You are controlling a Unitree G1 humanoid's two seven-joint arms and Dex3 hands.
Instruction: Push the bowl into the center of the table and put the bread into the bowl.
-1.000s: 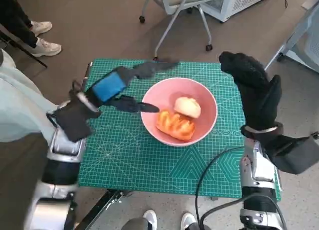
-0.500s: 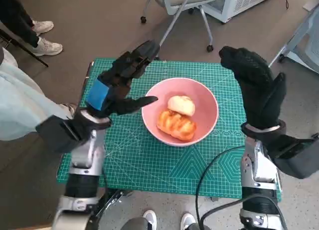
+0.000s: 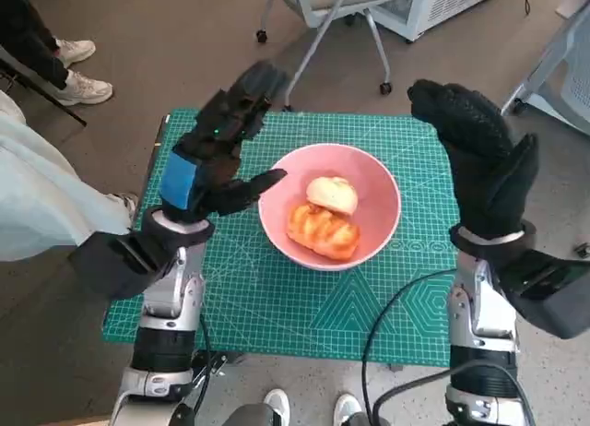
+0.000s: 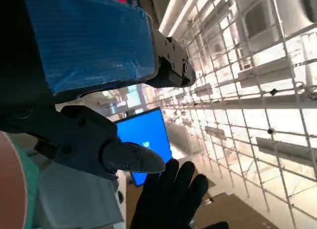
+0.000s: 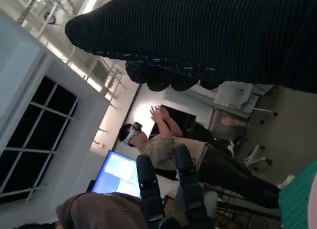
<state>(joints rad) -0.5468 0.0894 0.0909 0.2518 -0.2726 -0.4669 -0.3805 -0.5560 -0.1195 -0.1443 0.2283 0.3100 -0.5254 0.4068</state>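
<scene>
The left hand (image 3: 221, 159) is lifting clear of the pink bowl (image 3: 369, 182), fingers spread, holding nothing; the right hand (image 3: 479, 159) is likewise raised and empty. Both breads (image 3: 323, 230) are sitting in the bowl mid-bench (image 3: 249, 297), so the job looks finished. Only the right wrist view is showing a person (image 5: 163, 149) gesturing.

Pink bowl (image 3: 369, 182) w/ orange bread (image 3: 323, 231) & pale bun (image 3: 332, 195), green mat (image 3: 277, 297) w/ white lines, blue tape on black left hand (image 3: 210, 163).
</scene>
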